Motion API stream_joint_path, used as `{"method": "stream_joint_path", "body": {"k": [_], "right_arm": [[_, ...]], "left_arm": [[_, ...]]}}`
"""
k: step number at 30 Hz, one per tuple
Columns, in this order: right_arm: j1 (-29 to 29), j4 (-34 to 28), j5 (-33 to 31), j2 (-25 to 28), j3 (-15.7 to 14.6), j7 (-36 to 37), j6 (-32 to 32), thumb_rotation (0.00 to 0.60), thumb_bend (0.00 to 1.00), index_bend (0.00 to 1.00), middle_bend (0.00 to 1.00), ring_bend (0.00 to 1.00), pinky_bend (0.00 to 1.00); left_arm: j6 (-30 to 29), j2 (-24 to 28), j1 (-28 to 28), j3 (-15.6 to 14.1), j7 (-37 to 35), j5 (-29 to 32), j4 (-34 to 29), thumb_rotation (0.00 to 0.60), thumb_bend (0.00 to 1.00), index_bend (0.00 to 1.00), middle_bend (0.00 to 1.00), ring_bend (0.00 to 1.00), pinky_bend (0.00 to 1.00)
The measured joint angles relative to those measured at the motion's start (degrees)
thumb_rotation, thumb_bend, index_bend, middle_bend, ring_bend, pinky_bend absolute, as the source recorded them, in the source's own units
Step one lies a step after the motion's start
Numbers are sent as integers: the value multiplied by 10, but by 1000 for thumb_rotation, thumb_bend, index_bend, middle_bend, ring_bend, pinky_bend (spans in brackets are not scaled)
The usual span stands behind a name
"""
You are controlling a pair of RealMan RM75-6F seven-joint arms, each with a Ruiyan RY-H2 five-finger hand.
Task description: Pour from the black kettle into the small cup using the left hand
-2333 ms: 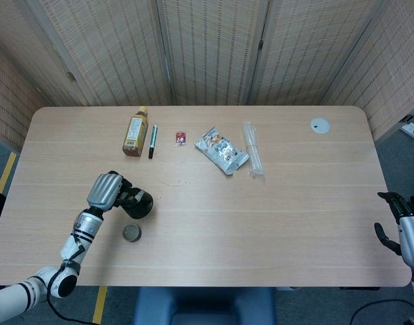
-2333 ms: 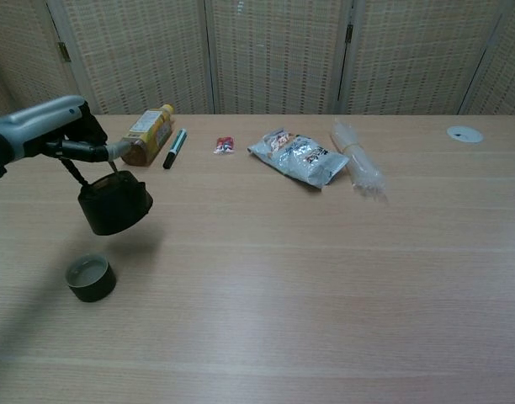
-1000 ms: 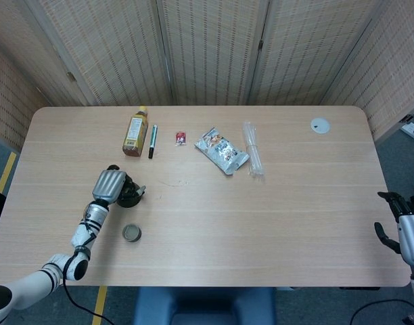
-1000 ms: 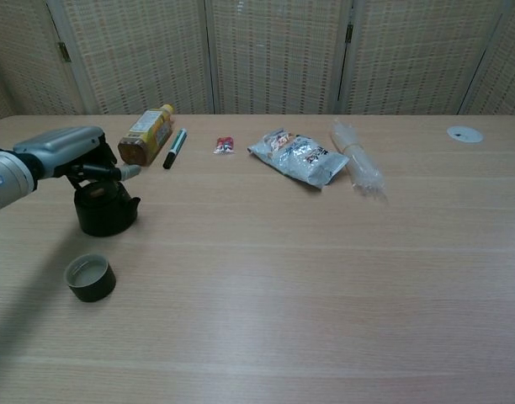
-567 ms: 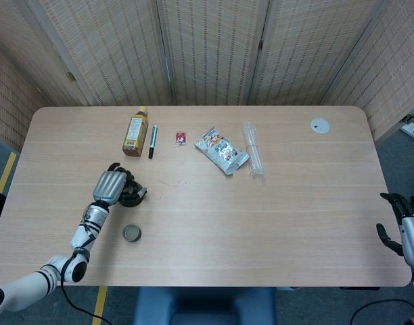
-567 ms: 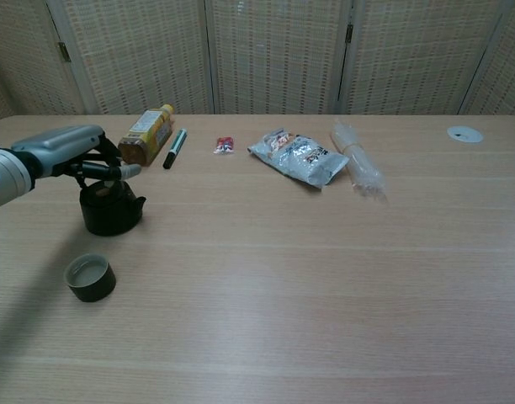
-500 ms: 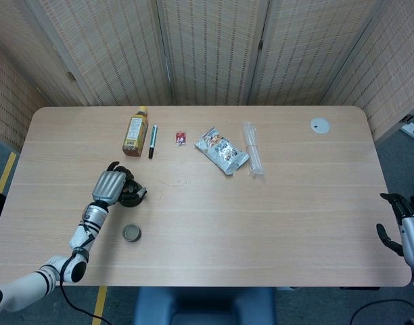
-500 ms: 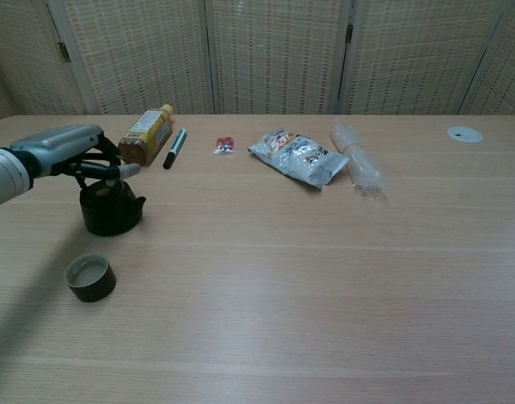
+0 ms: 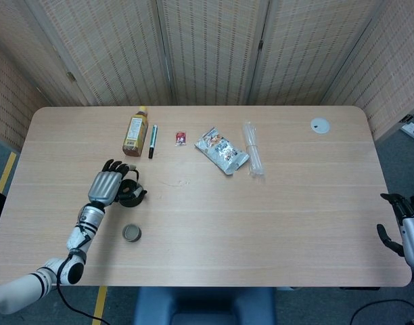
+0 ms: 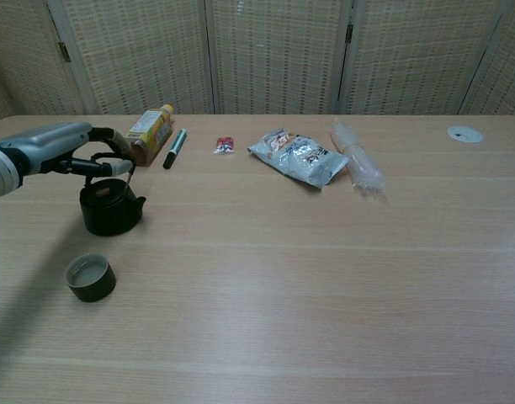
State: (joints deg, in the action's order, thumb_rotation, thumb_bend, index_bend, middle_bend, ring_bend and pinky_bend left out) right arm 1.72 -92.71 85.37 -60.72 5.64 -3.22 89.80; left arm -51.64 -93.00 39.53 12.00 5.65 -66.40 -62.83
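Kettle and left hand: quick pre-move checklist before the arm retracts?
1. Black kettle upright on the table: ok.
2. Left hand off the kettle handle: cannot tell; fingers look spread around it.
3. Small cup upright, apart from the kettle: ok.
4. Cup filled: cannot tell.
5. Bottle and pen lie beyond the hand: ok for pulling back.
6. Right hand off the table's edge: ok.

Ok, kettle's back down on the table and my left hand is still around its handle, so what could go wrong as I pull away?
The left hand is still around the black kettle's handle with fingers spread; a finger could snag it and tip the kettle. The small cup sits in front of the kettle, to the right of the arm; a low retreat might knock it.
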Motion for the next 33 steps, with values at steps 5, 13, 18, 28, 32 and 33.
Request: {"method": "stream_joint_path", "body": {"k": [5,13,18,28,32,33], "right_arm": [[0,1,-3,1,1,0,-2,600,376,214,280,382,65],[7,-2,-7,16,-6,8,-32,600,376,213,272,301,65],[13,-3,-3,32,-15,49,-60,600,376,213,225,145,56],[19,26,21,32,-27,120,-67,600,376,213,218,144,47],[9,34,23,18,-29,128,-47,600,376,213,219,169,47],[6,36,23,16,-31,129,-45,600,377,213,220,171,47]], "left_arm": [[-20,10,-10,4,5,7,-22,219,317,239,218,114,43],[-77,56,-46,11,12,16,-106,584,393,300,240,130,43],[-141,101,-90,4,38,21,-176,600,433,320,272,148,42],[-283,192,-201,-42,52,-32,-271,600,437,348,288,160,33],[-321,217,-234,-65,55,-65,-294,600,437,350,288,161,27],[-329,221,-241,-71,57,-72,-298,600,437,350,288,162,21]]}}
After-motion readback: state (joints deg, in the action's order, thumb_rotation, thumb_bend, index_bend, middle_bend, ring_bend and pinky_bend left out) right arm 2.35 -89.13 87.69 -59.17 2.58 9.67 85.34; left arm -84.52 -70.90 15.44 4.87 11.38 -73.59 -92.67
